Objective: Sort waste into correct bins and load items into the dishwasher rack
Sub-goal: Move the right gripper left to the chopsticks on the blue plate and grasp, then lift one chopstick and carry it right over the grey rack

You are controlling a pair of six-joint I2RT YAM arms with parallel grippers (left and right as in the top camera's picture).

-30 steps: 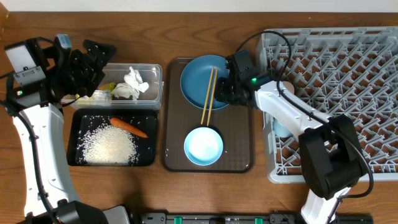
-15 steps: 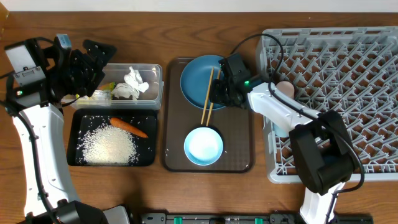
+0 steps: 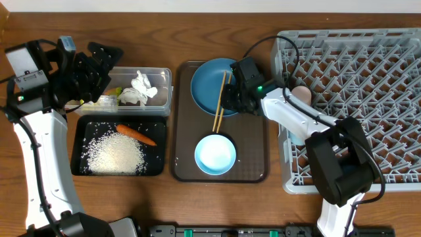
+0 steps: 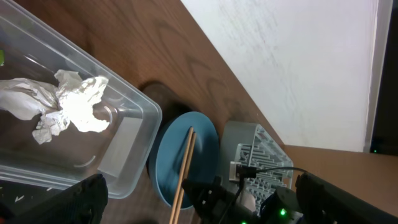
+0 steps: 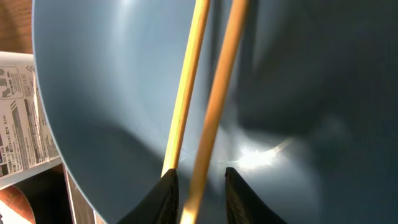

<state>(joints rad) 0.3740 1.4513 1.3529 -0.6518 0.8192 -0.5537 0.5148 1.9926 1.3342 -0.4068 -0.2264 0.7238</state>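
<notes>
The wooden chopsticks (image 3: 220,102) are lying side by side across the dark blue plate (image 3: 204,79), which is sitting at the far end of the dark brown tray (image 3: 258,155), near the middle of the desk (image 3: 197,204). The right gripper (image 3: 228,100) is reaching down onto the plate. Its fingertips (image 5: 166,194) are standing narrowly apart on either side of one chopstick, a thin gap showing on each side, so nothing is being pinched. The light blue bowl (image 3: 215,154) is resting at the tray's near end. The dishwasher rack (image 3: 355,85) is filling the desk's right side, with the pink cup (image 3: 301,94) sitting by its left edge. The left gripper (image 3: 99,62) is hovering wide open and holding nothing, above the left end of the clear container (image 3: 166,82). That container is holding the tissue (image 3: 139,89) and the snack wrapper (image 3: 108,100). The carrot (image 3: 136,134) and rice (image 3: 117,153) are lying in the black tray (image 3: 77,148).
</notes>
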